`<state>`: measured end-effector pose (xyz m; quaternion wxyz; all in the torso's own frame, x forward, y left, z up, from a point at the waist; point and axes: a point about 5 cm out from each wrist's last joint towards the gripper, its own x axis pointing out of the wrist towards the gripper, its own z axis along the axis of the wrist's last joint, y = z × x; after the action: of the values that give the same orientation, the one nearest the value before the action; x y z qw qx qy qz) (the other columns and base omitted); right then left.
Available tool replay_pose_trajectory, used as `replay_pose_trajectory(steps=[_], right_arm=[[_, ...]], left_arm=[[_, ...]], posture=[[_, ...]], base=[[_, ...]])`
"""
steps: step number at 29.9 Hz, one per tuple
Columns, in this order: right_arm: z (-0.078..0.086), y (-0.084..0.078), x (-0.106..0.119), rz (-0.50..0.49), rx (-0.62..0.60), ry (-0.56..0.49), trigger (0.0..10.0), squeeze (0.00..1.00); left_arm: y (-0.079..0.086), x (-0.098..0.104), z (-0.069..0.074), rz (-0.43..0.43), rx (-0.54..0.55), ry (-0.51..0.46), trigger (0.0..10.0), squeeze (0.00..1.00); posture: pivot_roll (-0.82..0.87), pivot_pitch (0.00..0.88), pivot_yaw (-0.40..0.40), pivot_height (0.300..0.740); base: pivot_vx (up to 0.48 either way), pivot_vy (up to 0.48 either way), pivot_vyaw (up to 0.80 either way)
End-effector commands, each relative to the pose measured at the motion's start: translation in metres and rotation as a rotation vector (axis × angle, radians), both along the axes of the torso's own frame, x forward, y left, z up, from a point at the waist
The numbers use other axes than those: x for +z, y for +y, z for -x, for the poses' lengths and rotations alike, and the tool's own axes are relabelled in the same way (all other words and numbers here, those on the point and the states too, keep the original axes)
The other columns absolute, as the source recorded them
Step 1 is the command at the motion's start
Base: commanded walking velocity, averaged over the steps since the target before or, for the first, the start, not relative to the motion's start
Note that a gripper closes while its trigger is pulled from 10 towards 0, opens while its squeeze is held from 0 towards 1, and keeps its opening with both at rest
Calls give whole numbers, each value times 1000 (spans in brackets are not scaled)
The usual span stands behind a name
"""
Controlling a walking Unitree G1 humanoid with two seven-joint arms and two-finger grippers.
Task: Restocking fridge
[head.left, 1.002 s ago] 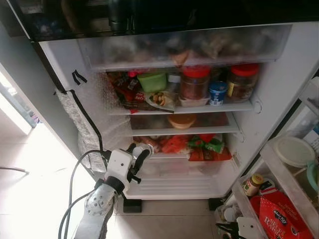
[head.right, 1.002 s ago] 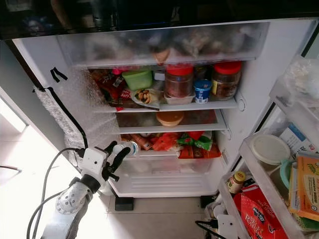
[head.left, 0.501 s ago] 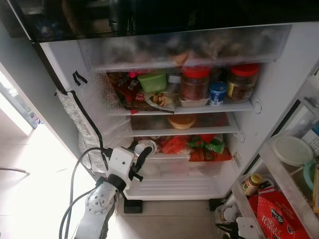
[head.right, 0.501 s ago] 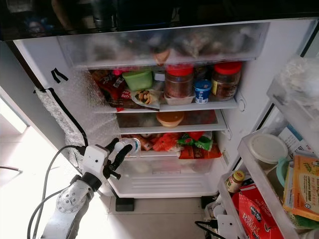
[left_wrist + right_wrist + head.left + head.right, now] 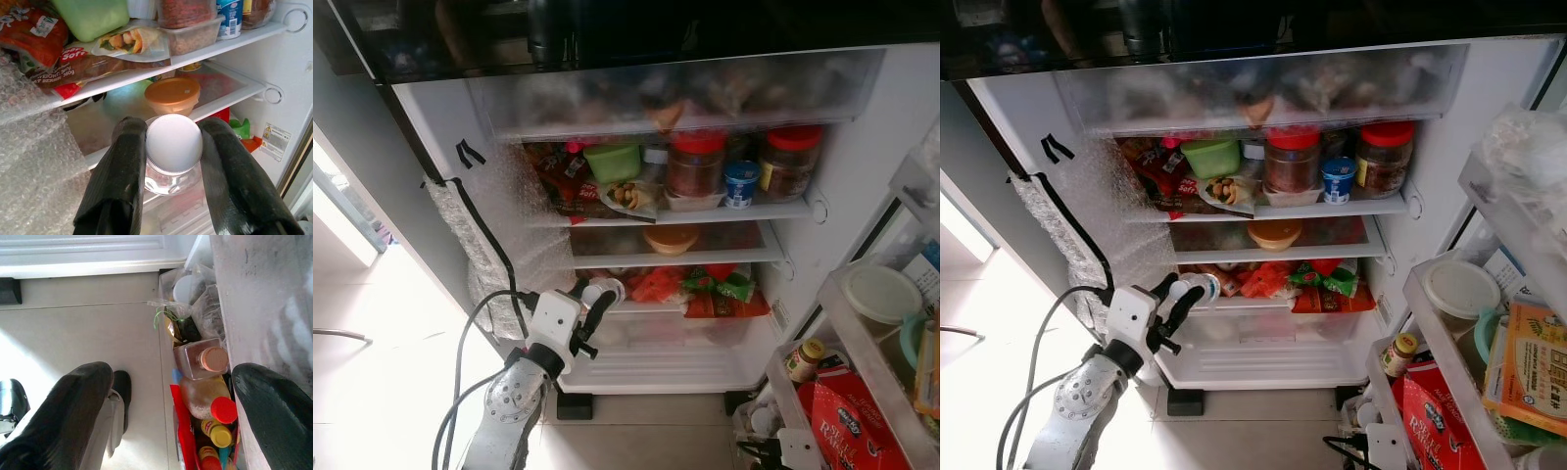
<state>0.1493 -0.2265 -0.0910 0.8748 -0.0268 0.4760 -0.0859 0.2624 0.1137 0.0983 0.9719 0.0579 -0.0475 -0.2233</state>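
Fingers (image 5: 122,166) of the left gripper (image 5: 173,161) are closed on either side of a small clear plastic bottle with a white screw cap (image 5: 173,147), touching its neck just under the cap. Gripper and bottle sit at the front edge of the open white fridge's (image 5: 842,196) lower shelf, below the round orange lidded tub (image 5: 172,94). The right gripper (image 5: 161,401) hangs low with its fingers spread wide, gripping nothing, above the tiled floor (image 5: 88,328).
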Motion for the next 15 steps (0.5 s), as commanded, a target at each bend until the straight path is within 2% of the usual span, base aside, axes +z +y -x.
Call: replay_pose_trajectory(steps=[1,15], right_arm=[[5,2,-3,-7,1,26,10000,0],[6,2,-3,-5,13,27,10000,0]], left_arm=[[0,9,-1,5,-1,-37,10000,0],[-1,11,-1,0,-6,-41,10000,0]], posture=[[-68,47,67,740],[-68,54,67,740]], base=[[0,0,0],[0,0,0]])
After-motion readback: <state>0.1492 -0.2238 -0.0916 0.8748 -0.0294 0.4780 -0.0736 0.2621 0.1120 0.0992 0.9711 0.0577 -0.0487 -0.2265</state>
